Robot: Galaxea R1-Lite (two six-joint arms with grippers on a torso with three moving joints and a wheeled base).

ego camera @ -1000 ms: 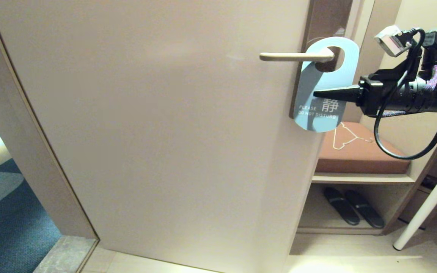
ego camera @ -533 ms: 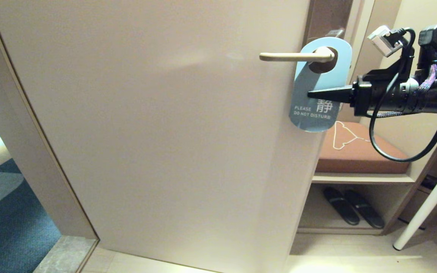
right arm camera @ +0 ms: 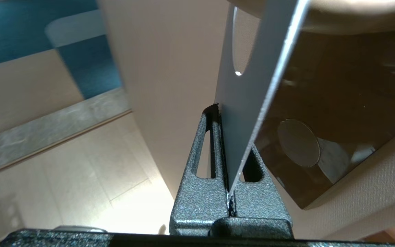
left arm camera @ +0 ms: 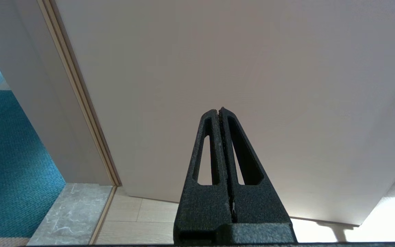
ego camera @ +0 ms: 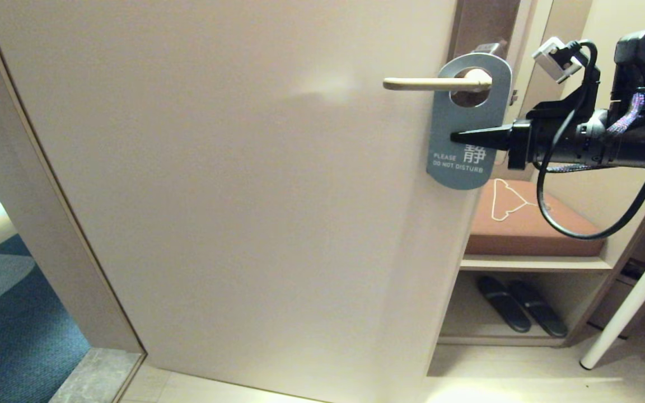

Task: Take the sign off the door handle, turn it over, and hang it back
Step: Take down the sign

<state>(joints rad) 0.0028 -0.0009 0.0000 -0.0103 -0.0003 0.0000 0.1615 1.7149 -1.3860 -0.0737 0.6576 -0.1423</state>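
The right gripper [ego camera: 457,136] is clamped on the sign [ego camera: 468,120], hooked over the door handle [ego camera: 434,84] beside the door's edge; next, I'd guess, slide it off the lever's free end.

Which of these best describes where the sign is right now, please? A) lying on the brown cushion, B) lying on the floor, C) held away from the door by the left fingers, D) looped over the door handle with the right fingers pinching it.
D: the sign has its oval hole around the door handle, and the right gripper is shut on its middle, blue-grey face outward.
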